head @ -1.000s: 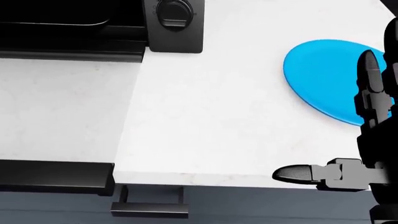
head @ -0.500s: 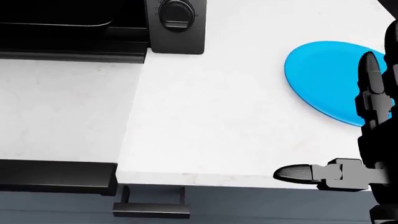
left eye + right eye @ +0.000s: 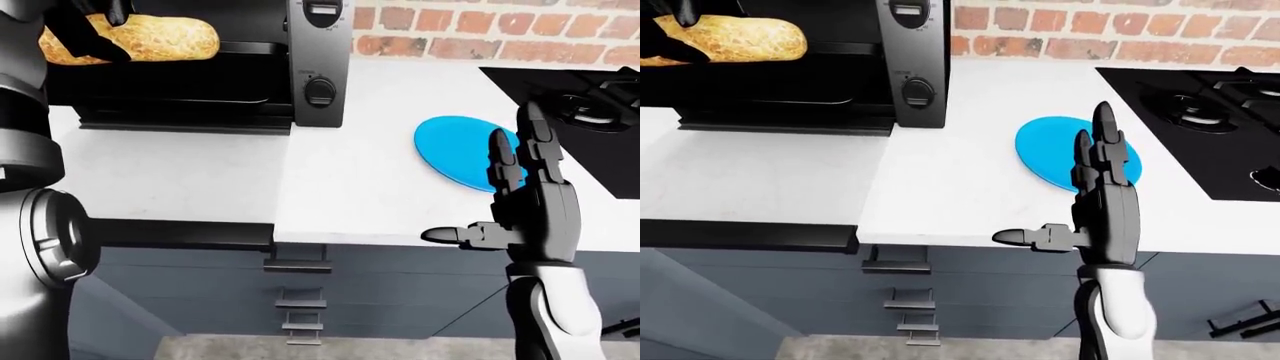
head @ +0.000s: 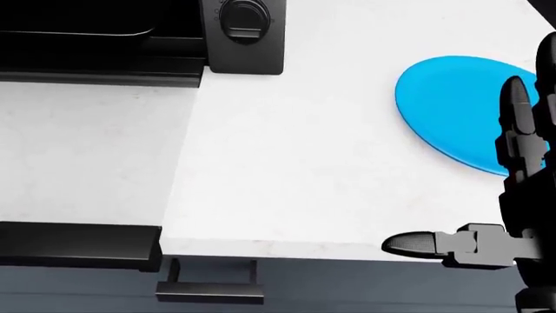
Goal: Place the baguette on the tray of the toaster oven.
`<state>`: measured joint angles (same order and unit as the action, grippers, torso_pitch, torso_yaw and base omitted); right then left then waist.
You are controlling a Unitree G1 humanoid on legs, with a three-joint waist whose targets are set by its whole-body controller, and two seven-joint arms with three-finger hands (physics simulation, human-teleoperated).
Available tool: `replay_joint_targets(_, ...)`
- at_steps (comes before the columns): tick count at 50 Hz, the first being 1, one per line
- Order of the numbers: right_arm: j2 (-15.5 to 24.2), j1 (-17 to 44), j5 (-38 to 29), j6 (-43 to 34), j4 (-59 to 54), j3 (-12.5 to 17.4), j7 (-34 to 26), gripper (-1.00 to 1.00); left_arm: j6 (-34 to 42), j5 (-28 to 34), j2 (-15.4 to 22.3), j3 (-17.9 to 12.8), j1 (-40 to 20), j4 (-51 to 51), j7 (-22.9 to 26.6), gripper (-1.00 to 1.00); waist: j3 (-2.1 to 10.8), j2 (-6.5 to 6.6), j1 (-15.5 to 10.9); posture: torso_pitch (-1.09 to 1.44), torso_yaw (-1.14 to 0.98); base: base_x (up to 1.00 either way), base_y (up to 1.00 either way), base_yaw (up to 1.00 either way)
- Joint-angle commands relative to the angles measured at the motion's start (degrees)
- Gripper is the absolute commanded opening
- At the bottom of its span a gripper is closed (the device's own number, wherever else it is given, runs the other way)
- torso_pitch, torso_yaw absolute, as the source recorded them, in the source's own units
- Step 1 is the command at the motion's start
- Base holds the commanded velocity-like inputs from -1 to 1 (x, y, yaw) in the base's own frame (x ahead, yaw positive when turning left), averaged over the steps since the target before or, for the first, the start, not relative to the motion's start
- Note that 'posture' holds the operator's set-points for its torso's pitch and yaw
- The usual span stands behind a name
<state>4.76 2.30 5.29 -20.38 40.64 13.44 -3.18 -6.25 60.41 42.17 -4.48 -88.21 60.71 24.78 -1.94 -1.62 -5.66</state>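
My left hand (image 3: 95,30) grips the baguette (image 3: 150,37) at its left end, holding it level inside the open mouth of the toaster oven (image 3: 250,67), above the dark tray (image 3: 200,101); I cannot tell whether bread and tray touch. The oven door (image 3: 185,124) hangs folded down at the surface (image 3: 350,187) level, in the middle left of the left-eye view. My right hand (image 3: 1090,210) hovers with fingers held close together and thumb out sideways, over the near edge of the white surface, holding nothing. Just beyond its fingertips lies a flat blue plate (image 3: 1050,154). Between oven and plate the white top is bare. A black stovetop (image 3: 1200,112) sits at far right, brick wall (image 3: 1110,34) behind. Below the edge run dark drawers with handles (image 3: 895,266).
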Motion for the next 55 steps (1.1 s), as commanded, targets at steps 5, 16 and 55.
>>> replay_joint_targets(5,0.3,0.8,0.1,1.7,1.9,0.3,0.0,1.00,-0.3,-0.6,0.6,-0.5,-2.4,-2.4,-1.1,-0.82,1.50,0.41,0.1,0.00,0.17,0.00,0.00,0.00)
replay_joint_targets(16,0.4,1.0,0.4,1.5,2.1,0.5,0.0,1.00,-0.1,-0.5,0.5,-0.4,-2.7,-2.4,-0.7,-0.60,1.54,0.43,0.1,0.00,0.17,0.00,0.00,0.00)
replay_joint_targets(55,0.6,1.5,0.1,1.3,1.9,0.2,0.3,1.00,-0.1,0.0,0.7,-0.5,-2.9,-2.8,0.3,0.25,1.50,0.56,0.2,0.00,0.17,0.00,0.00,0.00)
